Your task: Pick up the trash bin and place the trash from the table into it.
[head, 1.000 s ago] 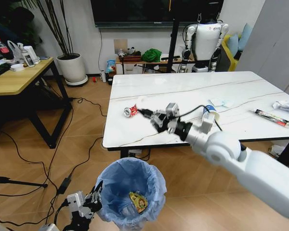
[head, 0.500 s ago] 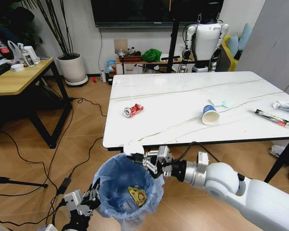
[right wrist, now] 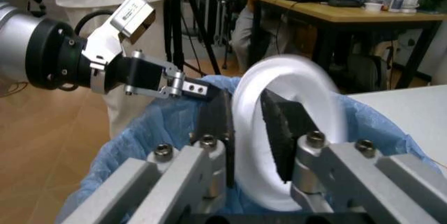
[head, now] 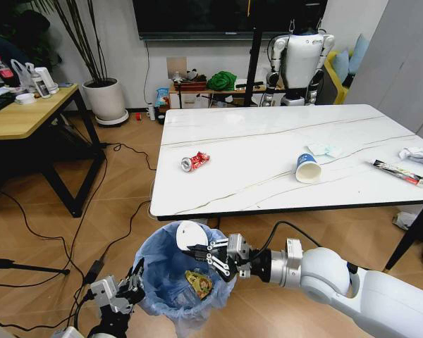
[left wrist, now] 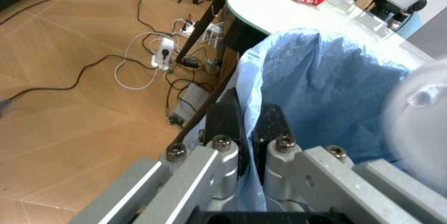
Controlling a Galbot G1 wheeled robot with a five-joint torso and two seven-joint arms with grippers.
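Below the table's near edge, on the wooden floor, I see my left gripper (head: 132, 288) clamped on the rim of the trash bin (head: 158, 264); in the left wrist view its two dark fingers (left wrist: 225, 124) pinch the blue bag liner (left wrist: 328, 88) between them, and the bin's dark body is hidden under that plastic. A yellow wrapper (head: 199, 284) lies inside the bin, partly covered by folds of the liner. Over the bin's mouth my right gripper (head: 205, 255) grasps the white round lid (head: 189, 235) on edge; the right wrist view shows the lid (right wrist: 286, 130) squeezed between the two pads, its lower part cut off behind the fingers. Up on the table (head: 268, 137), the crushed red can (head: 194, 161) lies near the left edge, the paper cup (head: 308, 168) rests on its side toward the middle with a scrap of white paper (head: 323, 149) just beyond it, the long dark wrapper (head: 398, 172) sits near the right edge, and the crumpled white paper (head: 419, 155) there is partly cut off by the frame.
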